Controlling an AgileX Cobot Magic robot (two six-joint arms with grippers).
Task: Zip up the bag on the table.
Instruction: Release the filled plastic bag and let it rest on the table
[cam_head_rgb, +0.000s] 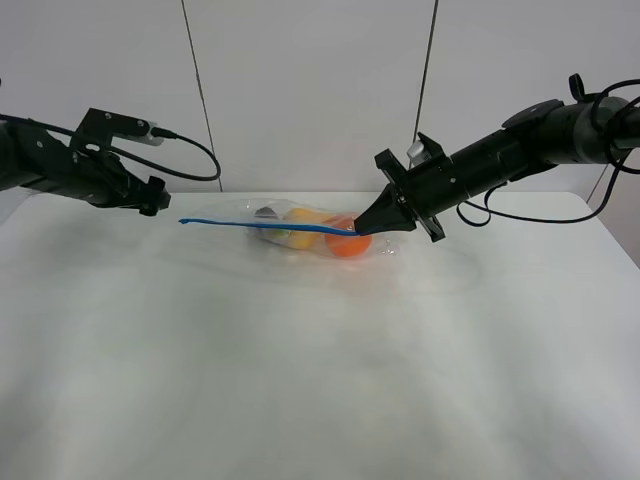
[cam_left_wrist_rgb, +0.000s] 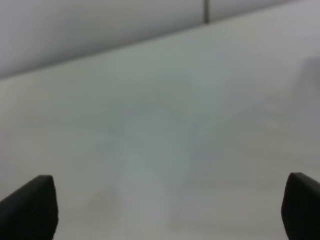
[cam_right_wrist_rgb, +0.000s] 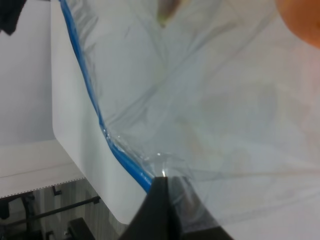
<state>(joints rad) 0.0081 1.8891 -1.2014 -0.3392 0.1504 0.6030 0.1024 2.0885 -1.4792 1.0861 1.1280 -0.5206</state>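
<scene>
The bag lies near the far edge of the surface, about midway across, clear and crinkled. An orange fruit and a yellow fruit show through the plastic, with something dark beside them that I cannot make out. Its blue zipper strip runs in a long thin line along the near edge of the bag.

My right fingers are pinched together on the end of that strip nearest the orange fruit. From my right wrist I see the blue zipper strip run straight into my closed fingers, with wrinkled clear plastic spreading away beside it.

The other end of the strip points toward my left fingers, which hang near it but apart from it, above the surface. From my left wrist, those fingers are spread wide, with only bare surface between them, and the bag is out of sight.
</scene>
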